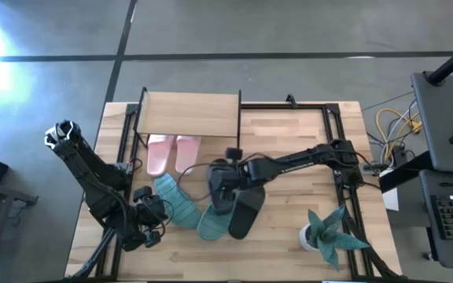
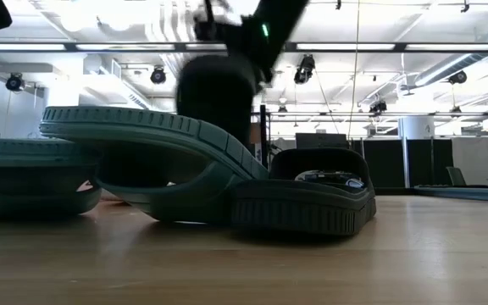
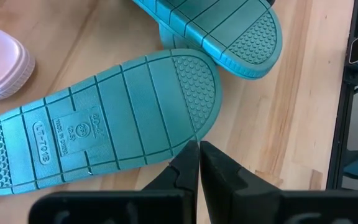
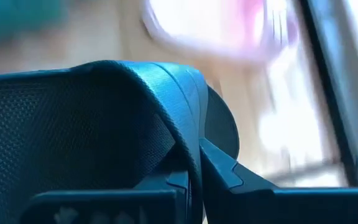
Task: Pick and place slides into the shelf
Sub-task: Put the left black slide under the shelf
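At the desk's [image 1: 289, 236] left front, the left tool [image 3: 198, 163] hovers with its fingers pressed together, empty, its tips just over the edge of a teal slide [image 3: 104, 127] lying sole-up. A second teal slide [image 1: 215, 222] lies tilted just to the right, its heel propped on the black slide [image 1: 244, 213] resting on the desk beside it. Behind these, the pale pink pair [image 1: 171, 152] sits side by side under the shelf [image 1: 189, 114], heels poking out from below its wooden top board. Near the desk's middle, the right tool [image 4: 194, 163] is clamped on the strap of another black slide [image 1: 220, 187], holding it raised just above the teal and black ones, in front of the shelf.
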### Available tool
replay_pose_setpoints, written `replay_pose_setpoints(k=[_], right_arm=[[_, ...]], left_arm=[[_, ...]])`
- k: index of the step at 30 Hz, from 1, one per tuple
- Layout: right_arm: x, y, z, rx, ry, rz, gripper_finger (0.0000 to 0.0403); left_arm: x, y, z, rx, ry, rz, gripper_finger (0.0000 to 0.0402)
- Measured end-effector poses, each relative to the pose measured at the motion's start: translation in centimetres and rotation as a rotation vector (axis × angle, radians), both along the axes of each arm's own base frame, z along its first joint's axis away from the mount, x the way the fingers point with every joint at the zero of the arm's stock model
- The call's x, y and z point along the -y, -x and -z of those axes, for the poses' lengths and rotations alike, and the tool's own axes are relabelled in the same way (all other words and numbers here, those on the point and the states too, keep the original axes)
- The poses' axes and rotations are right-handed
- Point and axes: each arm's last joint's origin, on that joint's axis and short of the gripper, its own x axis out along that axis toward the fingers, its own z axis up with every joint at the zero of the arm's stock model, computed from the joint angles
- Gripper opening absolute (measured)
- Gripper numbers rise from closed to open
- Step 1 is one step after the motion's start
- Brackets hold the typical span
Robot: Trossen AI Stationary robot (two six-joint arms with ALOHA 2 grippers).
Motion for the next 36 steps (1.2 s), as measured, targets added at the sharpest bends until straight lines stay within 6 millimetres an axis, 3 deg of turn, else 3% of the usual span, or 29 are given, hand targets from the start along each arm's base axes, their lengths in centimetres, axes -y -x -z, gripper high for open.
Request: replay_pose_setpoints(k=[5, 11, 18, 22, 30, 36], right_arm=[[0.9, -1.6, -1.6, 0.085, 0.059, 0.010, 0.0012], [3.9, -3.8, 0.8, 0.056, 0.042, 0.101, 0.0012], [4.8, -6.5, 3.0, 0.008, 0.101, 0.152, 0.0012], [5.3, -6.7, 4.4, -0.100, 0.145, 0.235, 0.0013], [5.2, -6.9, 3.7, -0.069, 0.176, 0.298, 0.0013], [6.9, -6.8, 5.3, -0.097, 0.189, 0.312, 0.0013]], left_arm=[[0.0, 0.0, -0.1, 0.001, 0.005, -0.003, 0.0000], [0.1, 0.0, -0.4, 0.006, 0.013, -0.004, 0.0000], [0.1, 0.0, -0.4, 0.005, 0.016, -0.003, 0.0000], [0.1, 0.0, -0.4, 0.003, 0.018, -0.002, 0.0000], [-0.2, 0.2, -0.3, -0.025, -0.016, -0.002, 0.0000], [-0.3, 0.3, -0.3, -0.033, -0.012, 0.000, 0.0000]])
